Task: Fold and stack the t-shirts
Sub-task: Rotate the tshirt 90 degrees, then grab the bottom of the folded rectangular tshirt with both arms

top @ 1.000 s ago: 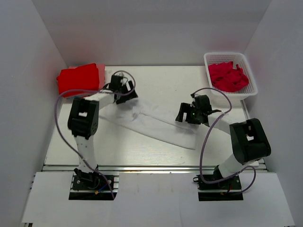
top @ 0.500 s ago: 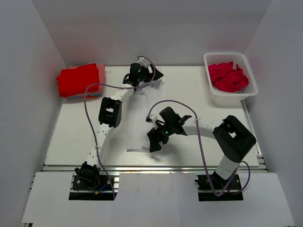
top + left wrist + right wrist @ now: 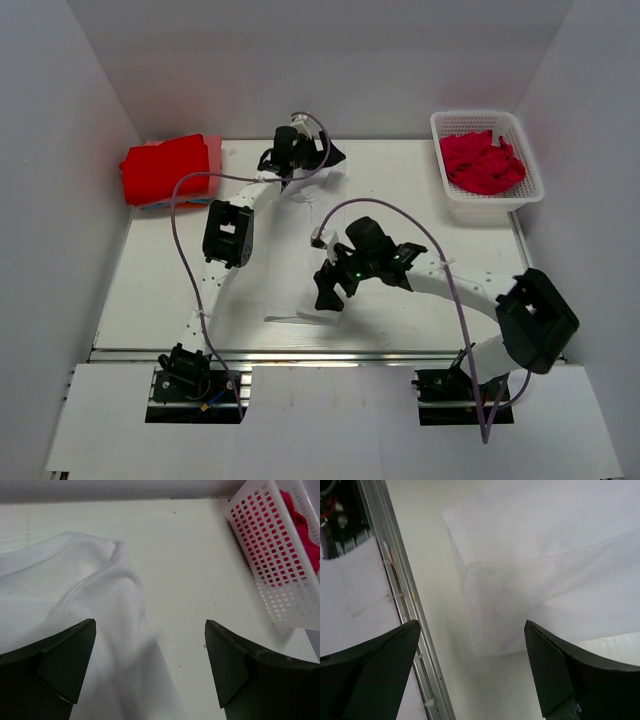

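- As the shirt [image 3: 100,625] needs folding, the left fingers [image 3: 150,650] gape empty over its far end.
- The right fingers [image 3: 470,650] gape empty over its near edge, seemingly ready to grip.

White shirt [image 3: 293,288]: centre of top view, flat on counter [image 3: 150,290], folded into long strip running from upper centre to lower centre of frame. Lower end squared off.
Left wrist view: shirt's [image 3: 95,630] far end fills left half of frame, soft rumples, seam line showing.
Right wrist view: shirt's [image 3: 545,555] near corner in upper right of frame, layered edges overlapping.

Red stack [image 3: 165,168]: upper left of top view, folded block, fairly neat.

Red shirts [image 3: 482,162]: upper right, crumpled heap in white basket [image 3: 487,205], unfolded.
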Robot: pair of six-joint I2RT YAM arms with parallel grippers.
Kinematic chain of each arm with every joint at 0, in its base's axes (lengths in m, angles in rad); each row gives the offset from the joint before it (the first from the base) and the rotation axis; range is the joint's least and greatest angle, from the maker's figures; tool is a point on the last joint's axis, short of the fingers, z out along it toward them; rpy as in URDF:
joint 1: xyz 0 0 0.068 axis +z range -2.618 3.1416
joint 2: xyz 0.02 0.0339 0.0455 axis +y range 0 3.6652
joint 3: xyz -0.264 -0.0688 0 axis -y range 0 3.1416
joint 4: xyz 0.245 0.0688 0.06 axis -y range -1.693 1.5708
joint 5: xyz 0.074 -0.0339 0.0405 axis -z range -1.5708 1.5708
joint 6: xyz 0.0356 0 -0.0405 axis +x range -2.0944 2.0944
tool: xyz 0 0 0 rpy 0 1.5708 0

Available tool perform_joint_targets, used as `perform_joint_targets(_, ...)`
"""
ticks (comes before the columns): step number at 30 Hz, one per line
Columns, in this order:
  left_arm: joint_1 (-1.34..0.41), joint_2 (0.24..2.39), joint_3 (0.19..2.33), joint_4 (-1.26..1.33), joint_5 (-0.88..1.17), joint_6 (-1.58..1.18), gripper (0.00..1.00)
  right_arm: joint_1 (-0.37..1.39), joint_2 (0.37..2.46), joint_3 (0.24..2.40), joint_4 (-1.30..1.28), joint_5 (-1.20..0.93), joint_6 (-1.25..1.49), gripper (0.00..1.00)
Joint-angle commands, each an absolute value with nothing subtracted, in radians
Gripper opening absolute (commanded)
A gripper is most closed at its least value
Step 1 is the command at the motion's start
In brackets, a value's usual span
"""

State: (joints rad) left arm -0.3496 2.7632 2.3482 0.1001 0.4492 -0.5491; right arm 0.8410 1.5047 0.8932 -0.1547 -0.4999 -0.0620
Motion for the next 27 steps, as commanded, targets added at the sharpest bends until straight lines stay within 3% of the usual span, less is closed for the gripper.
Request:
perform_joint_targets(1,-0.318,2.490,2.353,-0.003,0.420,-0.436,1.00,0.844,1.408,0.887,-0.121,-0.399,-0.042,0.90)
perform_joint_targets(6,-0.318,2.184,2.180,-0.276,0.290,-0.224,1.00,0.839,1.368,0.854,-0.127,-0.275,0.023,0.90)
perform_joint_targets(11,-0.327,1.649,1.497,-0.284,0.022,-0.299,1.00,0.844,1.347,0.805,-0.129,-0.086,0.063,0.90)
perform_joint_targets(13,-0.337,1.507,1.194,-0.227,0.035,-0.377,1.00,0.845,1.361,0.805,-0.146,-0.054,0.075,0.90)
perform_joint_targets(15,-0.337,1.352,1.038,-0.186,0.095,-0.438,1.00,0.850,1.391,0.811,-0.173,-0.078,0.077,0.90)
perform_joint_targets(22,-0.356,1.160,0.682,-0.405,0.210,-0.548,1.00,0.894,1.448,0.785,-0.184,-0.186,0.080,0.90)
perform_joint_targets(27,-0.380,1.126,0.583,-0.550,0.233,-0.557,1.00,0.937,1.512,0.787,-0.167,-0.227,0.106,0.90)
